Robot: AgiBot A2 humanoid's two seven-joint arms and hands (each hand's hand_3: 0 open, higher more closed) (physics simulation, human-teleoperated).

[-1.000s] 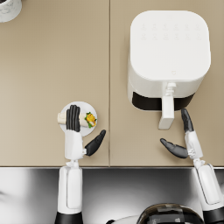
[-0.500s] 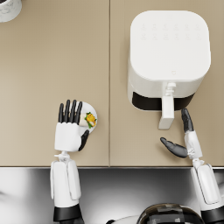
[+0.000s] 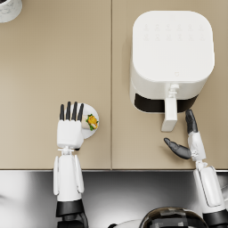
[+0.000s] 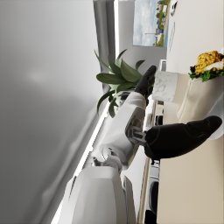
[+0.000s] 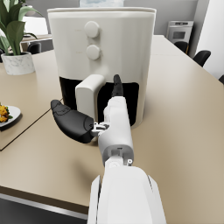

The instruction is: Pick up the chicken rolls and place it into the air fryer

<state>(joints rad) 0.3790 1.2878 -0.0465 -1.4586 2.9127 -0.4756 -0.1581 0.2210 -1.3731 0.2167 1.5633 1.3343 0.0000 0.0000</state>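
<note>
On the tan countertop (image 3: pixel 53 67), near its front edge and well left of the air fryer (image 3: pixel 171 58), sits a small white plate (image 3: pixel 92 115) carrying the chicken rolls (image 3: pixel 92 121), a wrap with yellow filling and green leaf. The left hand (image 3: pixel 70 129) lies flat over the left part of that plate, fingers straight and spread, pointing away from the robot; it holds nothing, and the rolls lie under its fingers, with only the filled end showing past its right edge, not yet gripped. From the left wrist view the rolls (image 4: pixel 206 64) stand above the thumb, apart from it.

By my judgement the task is at the reach-to-pick step: the left hand needs to curl its fingers around the rolls before any lift.

Over at the fryer, the right hand (image 3: pixel 187 139) hovers just in front of the drawer handle (image 3: pixel 169 113), one finger extended up beside the handle and the thumb stretched out to the left, grasping nothing. The drawer looks closed or nearly so, so it would likely have to be pulled out before the food can go in.

A potted plant (image 5: pixel 15 41) stands at the far left.
</note>
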